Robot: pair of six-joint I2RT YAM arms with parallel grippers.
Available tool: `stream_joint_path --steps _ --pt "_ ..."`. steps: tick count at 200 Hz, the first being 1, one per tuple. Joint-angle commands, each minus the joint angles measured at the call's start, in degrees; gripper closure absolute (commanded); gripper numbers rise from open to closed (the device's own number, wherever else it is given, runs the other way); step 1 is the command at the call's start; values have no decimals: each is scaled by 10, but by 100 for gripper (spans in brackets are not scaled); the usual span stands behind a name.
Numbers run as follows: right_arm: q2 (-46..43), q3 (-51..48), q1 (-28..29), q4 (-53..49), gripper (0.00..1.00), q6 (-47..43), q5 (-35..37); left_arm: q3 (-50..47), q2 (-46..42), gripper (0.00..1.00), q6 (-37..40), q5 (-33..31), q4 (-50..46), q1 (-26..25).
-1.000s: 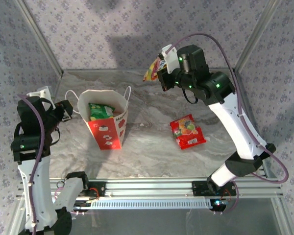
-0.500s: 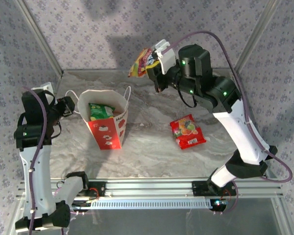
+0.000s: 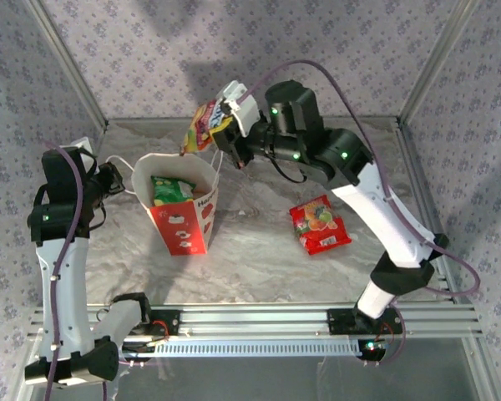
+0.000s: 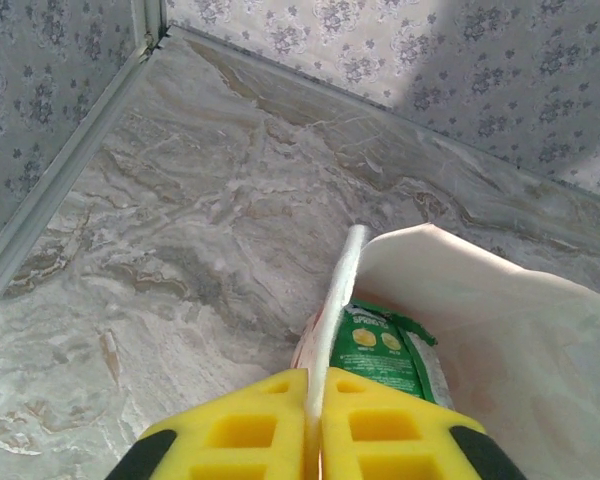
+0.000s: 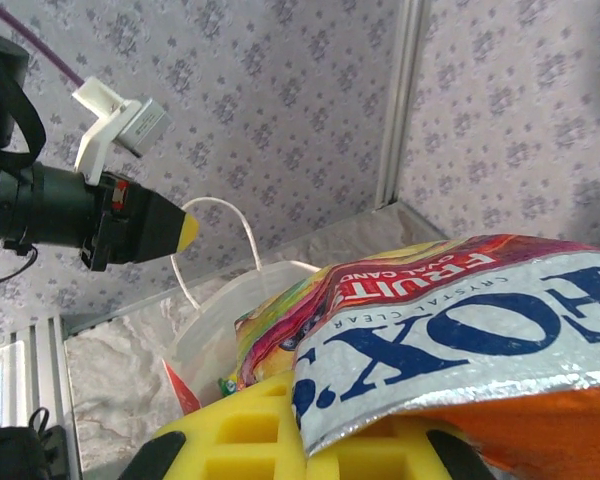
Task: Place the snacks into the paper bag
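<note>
Marble surface (image 3: pixel 259 259), strawberry-print paper bag (image 3: pixel 184 230) standing open left of centre, left claw (image 3: pixel 117 178) now pinched shut on its left rim, right claw (image 3: pixel 223 127) swung leftward to above the bag's far rim, clamping an orange-yellow snack packet (image 3: pixel 200 125), green packet (image 3: pixel 169 190) inside the bag, red fruit-print packet (image 3: pixel 317 224) lying well to the right.

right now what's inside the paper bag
A green packet stands in the paper bag. Anything lower down is hidden by that packet and the bag's walls.

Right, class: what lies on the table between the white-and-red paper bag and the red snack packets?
Nothing: in the top view, bare marble tabletop separates the paper bag from the red packets.
</note>
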Motion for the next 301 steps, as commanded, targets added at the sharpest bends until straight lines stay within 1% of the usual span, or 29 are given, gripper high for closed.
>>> stream_joint_path --steps 1,26,54,118,152,197,204,212,218,226,239,252,279,301 --pt "21 39 9 21 100 7 -48 -2 -14 93 -2 -15 7 4" --pt "71 81 13 -14 100 18 -87 -8 -20 94 -3 -20 9 5" --pt "117 119 21 -55 100 13 -100 -9 -21 96 -2 -20 6 6" --pt "166 121 22 -75 100 25 -128 -12 -26 97 -5 -22 4 8" --pt "198 140 22 -84 100 38 -135 -15 -31 98 -4 -22 4 9" --pt "224 160 21 -60 100 57 -134 -17 -36 98 1 -23 1 9" --pt "227 159 21 -57 95 61 -137 -16 -36 98 2 -23 0 9" --pt "233 161 21 -57 85 65 -141 -16 -36 98 3 -24 0 9" --pt "236 163 22 -57 76 69 -142 -16 -38 99 3 -24 0 9" --pt "241 168 22 -64 68 73 -141 -16 -38 99 4 -24 0 9" --pt "247 178 22 -72 66 76 -140 -16 -39 99 4 -24 0 9" --pt "246 183 20 -75 59 78 -139 -17 -37 99 3 -22 0 10" --pt "226 185 21 -84 57 69 -129 -17 -38 99 1 -19 0 10" --pt "197 177 21 -107 54 47 -96 -18 -39 99 -1 -18 3 10"
